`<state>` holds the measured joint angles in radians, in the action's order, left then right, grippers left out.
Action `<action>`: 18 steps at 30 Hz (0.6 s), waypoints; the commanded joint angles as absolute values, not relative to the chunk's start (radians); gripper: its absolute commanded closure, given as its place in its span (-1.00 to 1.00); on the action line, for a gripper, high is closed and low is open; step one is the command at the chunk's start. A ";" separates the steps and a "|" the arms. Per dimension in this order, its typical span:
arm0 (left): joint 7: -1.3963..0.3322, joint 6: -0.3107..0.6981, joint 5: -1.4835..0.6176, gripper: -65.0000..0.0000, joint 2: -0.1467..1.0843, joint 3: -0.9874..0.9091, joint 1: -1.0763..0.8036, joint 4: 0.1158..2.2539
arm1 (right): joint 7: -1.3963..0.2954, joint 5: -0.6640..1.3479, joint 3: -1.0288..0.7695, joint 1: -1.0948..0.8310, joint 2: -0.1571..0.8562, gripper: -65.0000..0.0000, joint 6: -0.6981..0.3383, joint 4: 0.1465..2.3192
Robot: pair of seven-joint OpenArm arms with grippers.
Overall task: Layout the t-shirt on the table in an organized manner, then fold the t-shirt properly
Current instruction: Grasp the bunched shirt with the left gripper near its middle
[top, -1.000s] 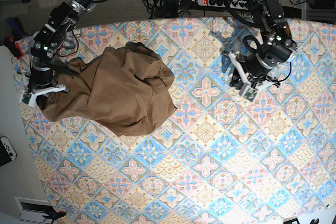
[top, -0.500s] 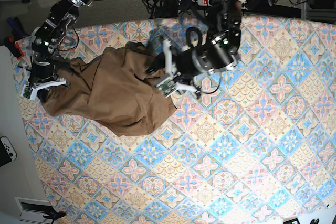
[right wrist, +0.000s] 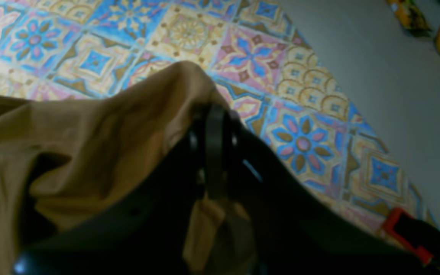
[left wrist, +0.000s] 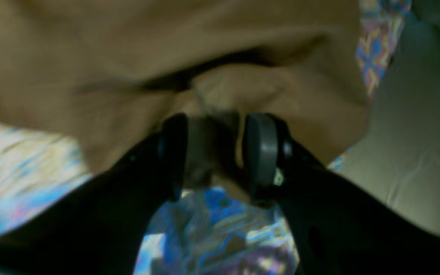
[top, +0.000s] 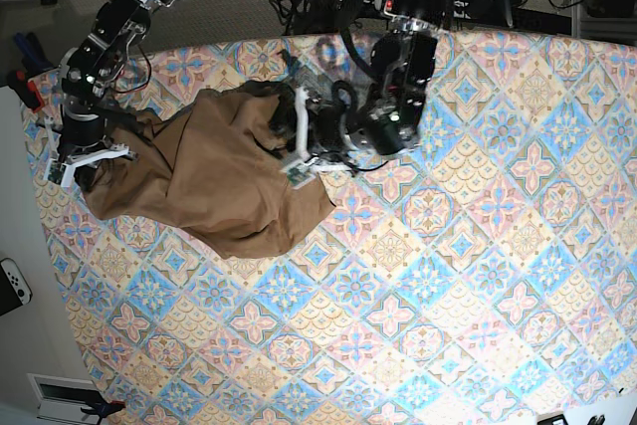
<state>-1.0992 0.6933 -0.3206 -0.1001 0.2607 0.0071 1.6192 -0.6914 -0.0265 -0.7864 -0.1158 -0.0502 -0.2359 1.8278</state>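
My left claw [left wrist: 212, 152] stands part open at the shirt's [top: 219, 171] near edge, its two round grey pads [left wrist: 260, 151] straddling a raised fold; whether the cloth is truly between them I cannot tell, the view being blurred. My right claw [right wrist: 214, 152] is pinched tight on a gathered edge of the shirt at the far side of the heap, cloth draping off both sides of it.

I judge the task barely begun. The shirt lies as a rumpled mound toward one end of the table [top: 448, 296], neither sleeves nor hem nor neck laid out, so the whole spreading is left, and all the folding after it.

The cloth is soft, matte, tan-brown, unprinted, falling in deep rounded creases with dark hollows between. Beyond it the table runs wide and flat, covered in a pastel pattern of blue, pink and cream diamonds and flowers.
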 commanded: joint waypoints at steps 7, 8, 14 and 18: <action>-1.040 0.698 -0.354 1.00 -0.134 0.377 0.124 1.395 | -0.664 -0.018 -0.788 -0.105 -0.039 1.00 -0.234 1.850; -1.026 0.698 -0.354 1.00 -0.137 0.374 0.127 1.380 | -0.664 -0.018 -0.788 -0.105 -0.039 1.00 -0.234 1.848; -1.053 0.698 -0.363 1.00 -0.137 0.355 0.159 1.411 | -0.664 -0.018 -0.788 -0.107 -0.039 1.00 -0.234 1.847; -1.127 0.698 -0.443 1.00 -0.137 0.173 0.163 1.572 | -0.664 -0.018 -0.788 -0.107 -0.039 1.00 -0.234 1.847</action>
<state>-1.1419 0.6964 -0.4397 -0.1333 0.1688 0.1417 1.5578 -0.6922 -0.0269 -0.7864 -0.1184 -0.0498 -0.2359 1.8286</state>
